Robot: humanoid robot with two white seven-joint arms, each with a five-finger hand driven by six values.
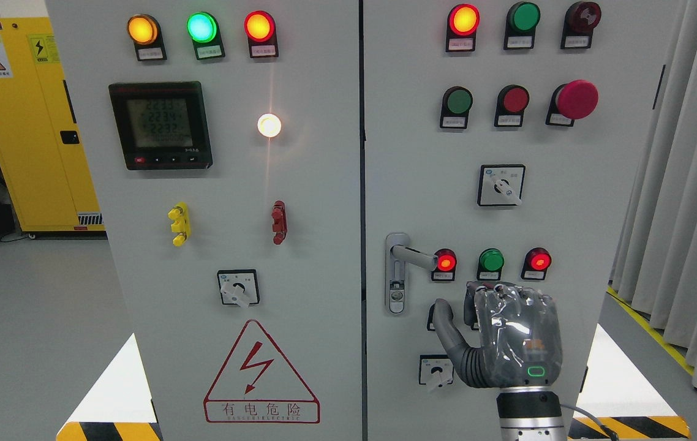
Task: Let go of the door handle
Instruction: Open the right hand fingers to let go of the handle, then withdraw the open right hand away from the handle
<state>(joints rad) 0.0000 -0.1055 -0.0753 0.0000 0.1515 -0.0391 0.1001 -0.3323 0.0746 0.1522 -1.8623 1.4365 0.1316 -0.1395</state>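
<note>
— Where is the silver metal door handle point(406, 260) that we look at?

— We see it on the right grey cabinet door point(569, 184), near that door's left edge. Its lever sticks out to the right, and its long silver plate with a keyhole runs down below it. Nothing touches it.

— And our hand?

— Our right hand point(511, 337), grey and wrapped in shiny clear plastic, is lower and to the right of the handle, well apart from it. The arm comes up from the bottom edge. We see the back of the hand. The fingers point(508, 300) are curled in side by side and hold nothing, and the thumb point(446, 324) sticks out to the left.

— What is close by?

— Just right of the lever there is a glowing red round lamp point(445, 261), then a green round button point(490, 260), then another glowing red lamp point(537, 260). Above them we see a black and white turn switch point(501, 185) and a big red mushroom button point(576, 99).

— And the other door?

— The left grey door point(324, 275) has a black meter screen point(160, 125), a bright white light point(269, 125) and a red warning triangle point(261, 367). A yellow metal cabinet point(24, 135) stands far left, and grey curtains point(685, 214) hang on the right
</note>
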